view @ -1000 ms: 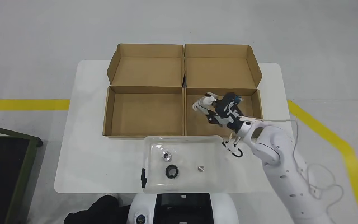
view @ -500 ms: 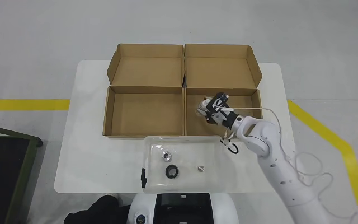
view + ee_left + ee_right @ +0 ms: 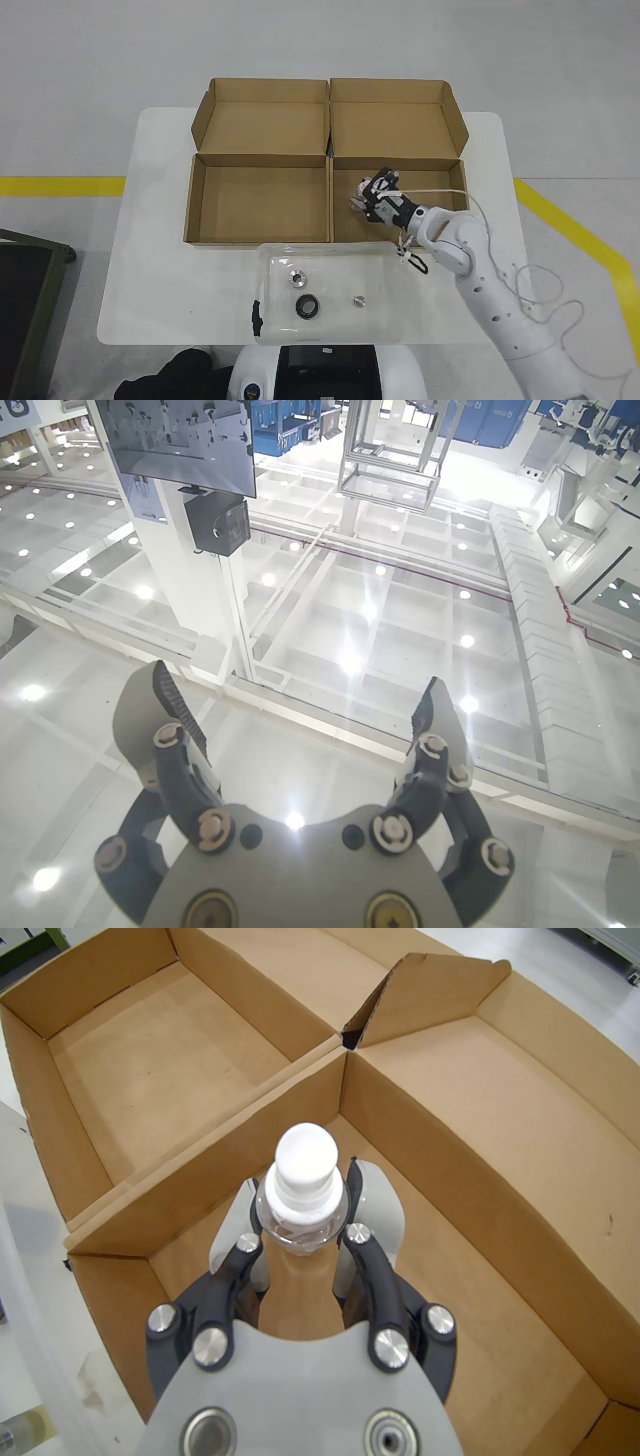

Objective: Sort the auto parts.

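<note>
The left gripper (image 3: 297, 680) is seen pointed up at a ceiling of lights, its jaws spread wide with nothing between them. On the white surface (image 3: 150, 250), the left cardboard box (image 3: 258, 203) is found open, lid flap folded back, bare cardboard showing inside. In front of the two boxes, at the near edge, a clear plastic tray (image 3: 385, 320) is set, and three loose parts are counted in it: a silver metal ring (image 3: 296, 277), a black ring (image 3: 309, 306) just beside it and nearer the edge, and a small bolt (image 3: 360, 298) lying apart to the right. Next along, the right cardboard box (image 3: 445, 200) is pressed against the first, wall to wall. Inside it, close to that shared wall, the right gripper (image 3: 366, 190) is lowered, and its jaws are clamped on a small clear bottle (image 3: 305, 1163) with a white cap. The cap is aimed up. Whether the bottle is touching the box floor cannot be told.
</note>
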### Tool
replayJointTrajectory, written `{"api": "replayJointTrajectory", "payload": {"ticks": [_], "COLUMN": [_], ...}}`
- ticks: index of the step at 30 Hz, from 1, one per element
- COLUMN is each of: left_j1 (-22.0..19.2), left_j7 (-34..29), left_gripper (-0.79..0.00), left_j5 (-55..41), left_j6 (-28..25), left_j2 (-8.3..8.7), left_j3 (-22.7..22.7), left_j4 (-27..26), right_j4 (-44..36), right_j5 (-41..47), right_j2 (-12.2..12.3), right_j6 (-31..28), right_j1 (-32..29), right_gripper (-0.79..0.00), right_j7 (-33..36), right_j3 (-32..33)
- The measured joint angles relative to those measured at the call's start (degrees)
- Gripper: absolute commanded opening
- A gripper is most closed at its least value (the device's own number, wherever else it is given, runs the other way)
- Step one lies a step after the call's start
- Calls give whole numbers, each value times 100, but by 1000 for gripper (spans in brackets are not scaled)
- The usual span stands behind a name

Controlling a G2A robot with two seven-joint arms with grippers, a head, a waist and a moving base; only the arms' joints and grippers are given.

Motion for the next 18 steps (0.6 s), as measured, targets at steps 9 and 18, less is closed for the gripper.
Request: {"api": "replayJointTrajectory", "payload": {"ticks": [9, 18], "left_j1": [0, 0], "left_j7": [0, 0], "left_gripper": [0, 0], "left_j5": [0, 0], "left_j6": [0, 0], "left_j2": [0, 0], "left_j3": [0, 0], "left_j4": [0, 0], "right_j4": [-239, -1256], "right_j5": [-59, -22], "right_j2": [18, 144], "right_j6": [-73, -290], "right_j1": [-48, -417], "right_gripper": [0, 0], "right_j7": [-53, 41], "right_j3": [50, 558]}}
